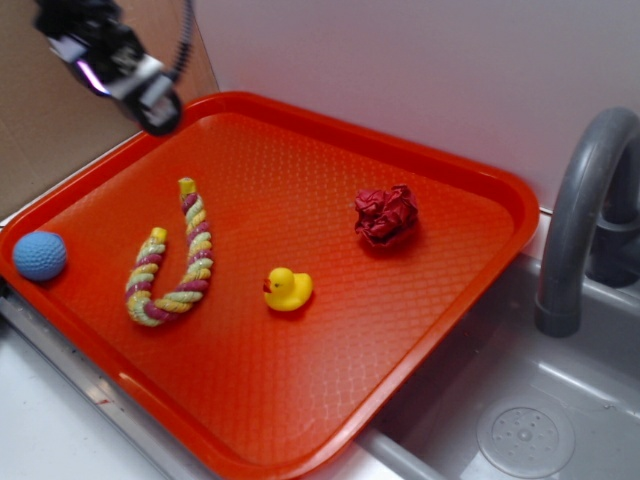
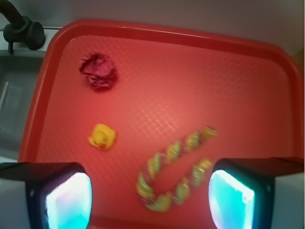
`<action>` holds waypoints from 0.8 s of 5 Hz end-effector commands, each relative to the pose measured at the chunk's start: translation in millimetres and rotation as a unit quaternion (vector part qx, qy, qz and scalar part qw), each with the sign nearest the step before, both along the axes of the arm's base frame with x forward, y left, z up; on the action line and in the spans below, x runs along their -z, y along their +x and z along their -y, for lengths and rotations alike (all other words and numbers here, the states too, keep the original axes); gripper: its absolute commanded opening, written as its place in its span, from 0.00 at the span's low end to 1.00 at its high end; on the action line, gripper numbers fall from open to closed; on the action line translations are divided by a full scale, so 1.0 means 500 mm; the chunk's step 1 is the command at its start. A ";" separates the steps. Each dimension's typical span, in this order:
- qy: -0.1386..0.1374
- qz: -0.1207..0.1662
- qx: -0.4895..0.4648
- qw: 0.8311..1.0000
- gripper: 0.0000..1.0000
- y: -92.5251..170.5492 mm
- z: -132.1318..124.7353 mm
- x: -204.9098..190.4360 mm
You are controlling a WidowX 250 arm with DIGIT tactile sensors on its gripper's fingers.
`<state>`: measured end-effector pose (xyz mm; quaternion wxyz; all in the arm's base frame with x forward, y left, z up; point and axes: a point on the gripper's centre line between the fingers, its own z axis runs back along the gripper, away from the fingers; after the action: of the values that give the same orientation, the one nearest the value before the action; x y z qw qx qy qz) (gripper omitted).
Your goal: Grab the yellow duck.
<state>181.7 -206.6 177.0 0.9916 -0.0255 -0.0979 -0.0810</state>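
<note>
The yellow duck [image 1: 288,290] sits near the middle of the orange tray [image 1: 300,150], its red-orange beak pointing left. In the wrist view the yellow duck [image 2: 102,137] lies left of centre, well ahead of my fingers. My gripper [image 1: 150,100] hangs high above the tray's far left corner, far from the duck. From the wrist camera my gripper [image 2: 150,200] is open, the two pads wide apart with nothing between them, only the tray and rope toy far below.
A braided yellow-pink-green rope toy [image 1: 172,262] curls left of the duck. A blue ball [image 1: 40,255] rests at the tray's left edge. A crumpled red wad [image 1: 386,215] lies at the back right. A grey faucet [image 1: 585,210] and sink [image 1: 520,430] stand right of the tray.
</note>
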 end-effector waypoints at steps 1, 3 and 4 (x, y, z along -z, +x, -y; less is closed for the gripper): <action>0.001 -0.004 0.024 1.000 1.00 -0.021 0.095 0.041; 0.010 -0.024 0.031 0.999 1.00 -0.032 0.163 0.112; 0.019 -0.023 0.015 0.999 1.00 -0.020 0.174 0.135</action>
<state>169.0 -285.8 91.1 0.9932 0.0157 -0.0554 -0.1011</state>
